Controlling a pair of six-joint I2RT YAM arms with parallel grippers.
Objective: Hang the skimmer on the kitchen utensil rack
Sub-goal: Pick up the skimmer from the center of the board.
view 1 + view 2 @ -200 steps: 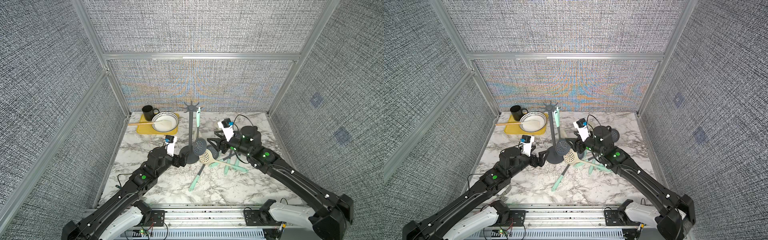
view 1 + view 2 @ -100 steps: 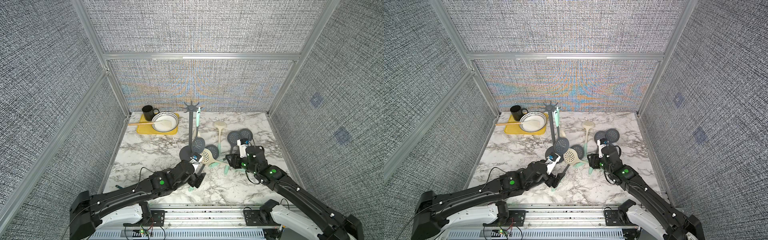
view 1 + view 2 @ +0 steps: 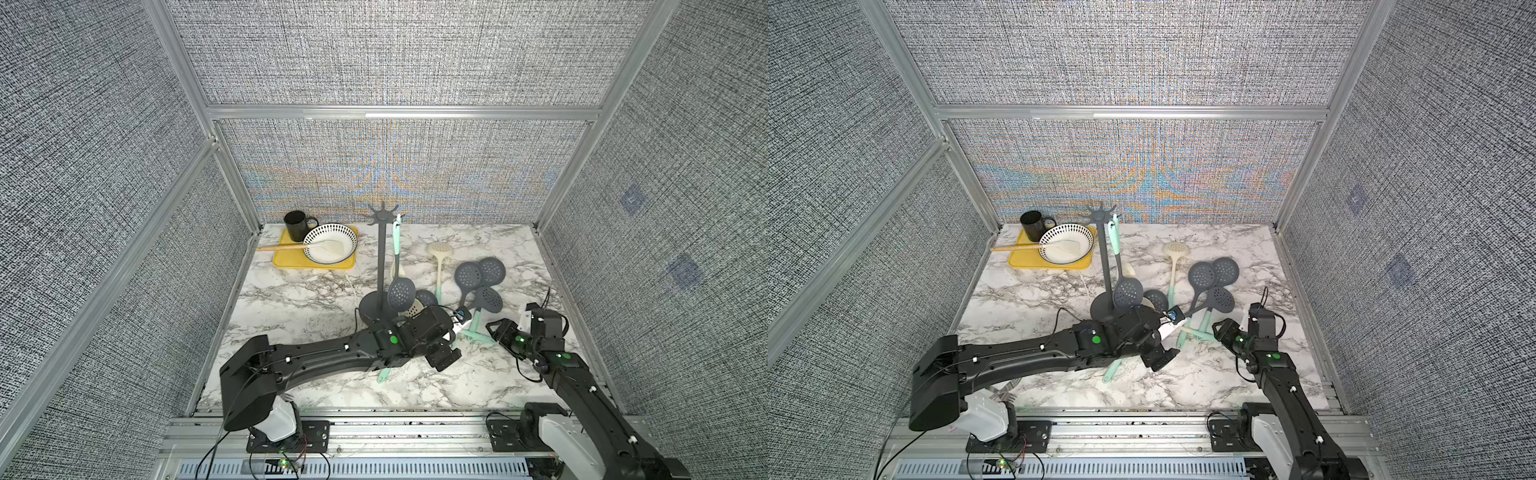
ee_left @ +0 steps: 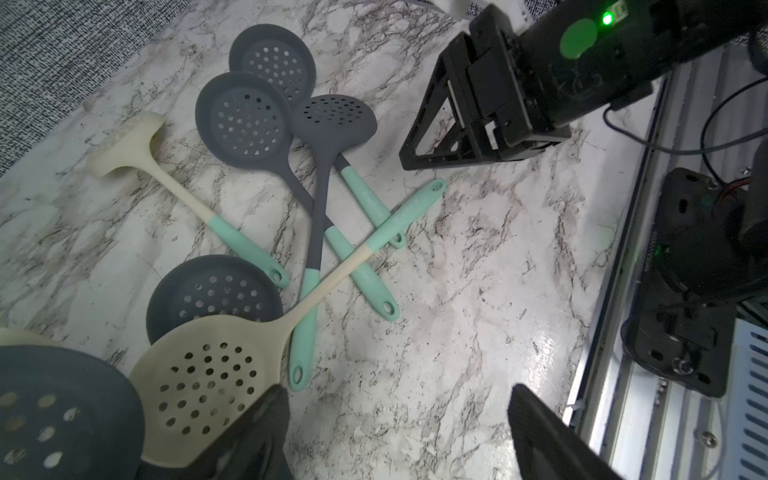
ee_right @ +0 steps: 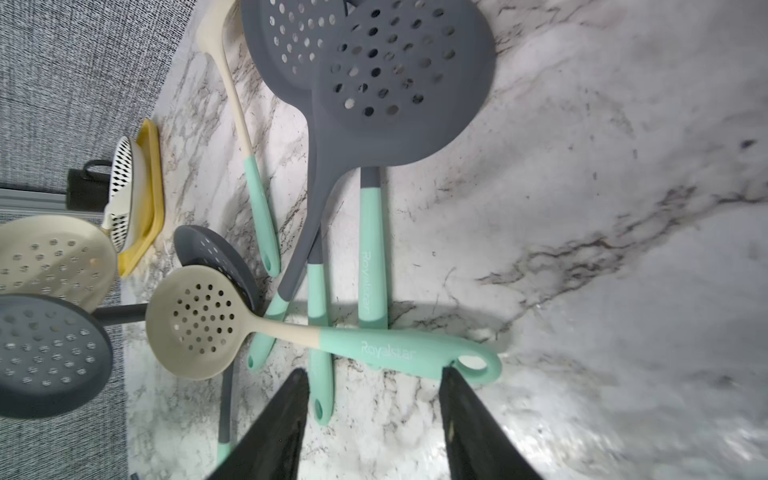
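While left hand gapes empty, right hand half-open at skimmer handle.

a grey skimmer hangs on the rack.

Bright even light, soft shadows, wrist-view blur

The kitchen utensil rack stands upright about mid-table. It's dark grey, with a flat round base, a skinny pole and a star of hooks up top. 1 grey hanging skimmer with a mint handle is already on a hook, head down by the base. The cream skimmer lies flat near the base, its mint handle crossing over the handles of 3 grey skimmers fanned out on the marble. A second cream skimmer lies farther back.
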